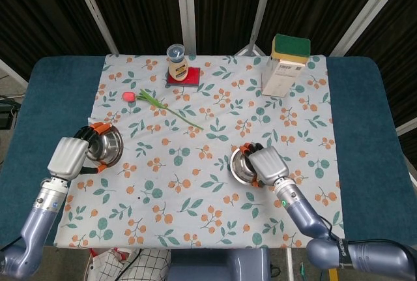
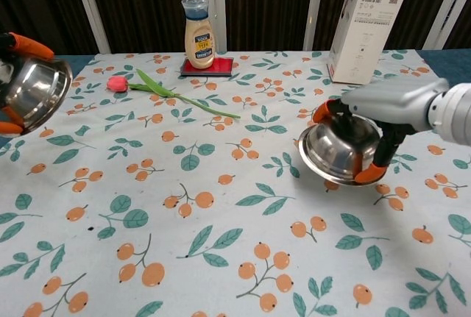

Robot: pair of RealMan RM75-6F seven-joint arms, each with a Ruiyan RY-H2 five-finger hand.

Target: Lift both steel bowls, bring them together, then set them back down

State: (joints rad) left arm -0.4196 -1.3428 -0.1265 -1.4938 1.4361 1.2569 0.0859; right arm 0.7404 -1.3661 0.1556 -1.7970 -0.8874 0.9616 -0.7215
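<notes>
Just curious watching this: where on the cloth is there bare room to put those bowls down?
Open: the near cloth and the middle stretch between both steel bowls. Crowded: the far edge, with pink tulip, sauce bottle and white carton.

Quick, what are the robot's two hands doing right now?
Left hand: holding a steel bowl, lifted.
Right hand: holding the other steel bowl, lifted and tilted.

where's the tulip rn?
The tulip lies on the tablecloth toward the far left in the head view, between the sauce bottle and the bowl held by the left hand.
</notes>
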